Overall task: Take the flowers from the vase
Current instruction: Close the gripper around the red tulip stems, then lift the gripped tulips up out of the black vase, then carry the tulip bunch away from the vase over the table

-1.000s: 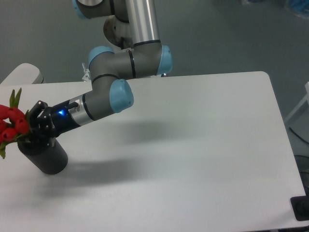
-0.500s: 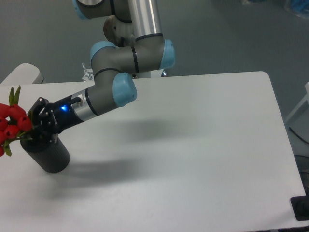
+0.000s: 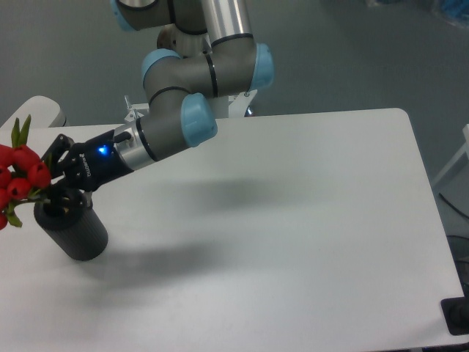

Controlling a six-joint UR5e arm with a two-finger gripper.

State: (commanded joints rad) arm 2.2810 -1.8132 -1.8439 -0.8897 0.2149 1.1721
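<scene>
The flowers (image 3: 18,174), red tulip buds with green leaves, hang at the far left edge of the view, up and to the left of the vase. The vase (image 3: 73,226) is a matte black cylinder on the white table, its round mouth showing. My gripper (image 3: 53,182) reaches in from the right, just above the vase's mouth, and is shut on the flowers' stems. The stems slant down toward the bore; I cannot tell whether their ends are still inside it.
The white table (image 3: 293,220) stretches to the right of the vase. The arm's elbow (image 3: 198,121) hangs over the table's back left. A pale rounded object (image 3: 33,111) sits beyond the table's far left corner.
The gripper has risen with the flowers, so the vase's mouth now shows. The arm's upper joints have shifted right.
</scene>
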